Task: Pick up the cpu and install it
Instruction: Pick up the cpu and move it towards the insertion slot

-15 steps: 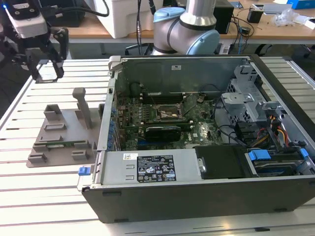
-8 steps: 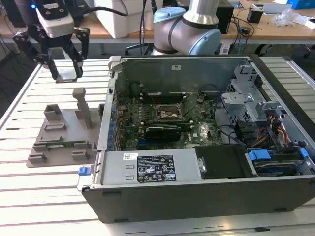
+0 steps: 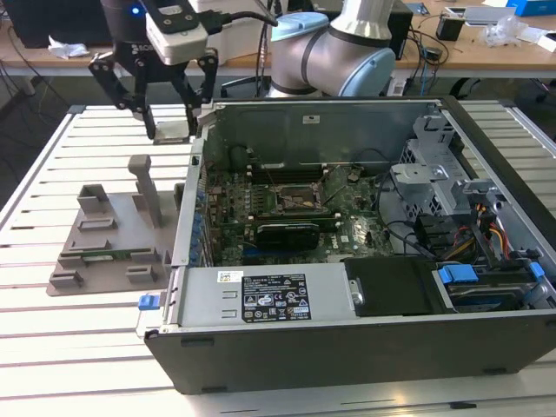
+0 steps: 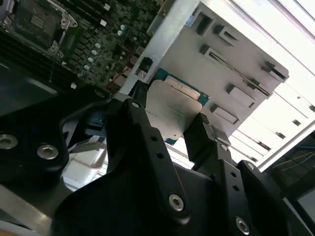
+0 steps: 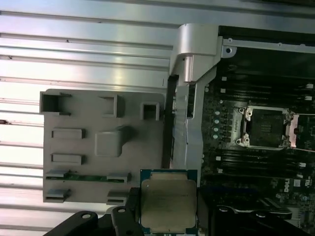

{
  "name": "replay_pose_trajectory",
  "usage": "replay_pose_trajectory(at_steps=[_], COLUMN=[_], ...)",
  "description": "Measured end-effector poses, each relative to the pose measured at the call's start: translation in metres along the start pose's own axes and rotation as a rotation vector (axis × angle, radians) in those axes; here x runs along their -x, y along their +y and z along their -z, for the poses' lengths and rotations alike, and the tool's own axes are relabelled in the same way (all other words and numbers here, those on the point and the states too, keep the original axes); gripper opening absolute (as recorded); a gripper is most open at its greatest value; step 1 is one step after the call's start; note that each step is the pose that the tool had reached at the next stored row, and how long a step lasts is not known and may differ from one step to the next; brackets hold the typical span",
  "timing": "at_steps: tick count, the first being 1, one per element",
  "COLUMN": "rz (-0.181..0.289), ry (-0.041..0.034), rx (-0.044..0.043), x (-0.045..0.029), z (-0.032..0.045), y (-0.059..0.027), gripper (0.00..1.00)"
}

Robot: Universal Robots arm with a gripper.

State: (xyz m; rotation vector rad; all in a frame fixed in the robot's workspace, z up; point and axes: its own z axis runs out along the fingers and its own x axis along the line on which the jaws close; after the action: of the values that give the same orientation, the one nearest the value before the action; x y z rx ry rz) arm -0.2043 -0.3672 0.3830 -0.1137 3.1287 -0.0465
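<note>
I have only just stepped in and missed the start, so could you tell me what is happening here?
The arm's gripper is shut on the cpu, holding it above where the grey tray meets the open computer case. The motherboard socket looks empty, so the cpu is not yet installed.
</note>
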Motion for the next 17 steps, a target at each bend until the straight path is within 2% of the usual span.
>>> replay_pose_trajectory(at_steps=[3,5,6,8,10,11,13,15,17], rz=[0.000,0.000,0.000,0.000,0.000,0.000,0.000,0.000,0.000], ry=[0.0006,0.0015,0.0027,0.0036,0.0055,0.0064,0.0070,0.0087,0.0100], rx=[-0.0007,-0.0023,-0.0055,-0.0069,-0.0088,-0.0093,-0.0096,-0.0097,-0.0097], x=[0.0182,0.0278,0.0409,0.0507,0.0720,0.0791,0.0881,0.1054,0.1193], z=[-0.0006,-0.0012,-0.0032,-0.0058,-0.0134,-0.0160,-0.0197,-0.0270,-0.0335], y=[0.0004,0.0011,0.0024,0.0032,0.0053,0.0060,0.0071,0.0100,0.0126], gripper=[0.55,0.55,0.55,0.55,0.55,0.55,0.55,0.55,0.55])
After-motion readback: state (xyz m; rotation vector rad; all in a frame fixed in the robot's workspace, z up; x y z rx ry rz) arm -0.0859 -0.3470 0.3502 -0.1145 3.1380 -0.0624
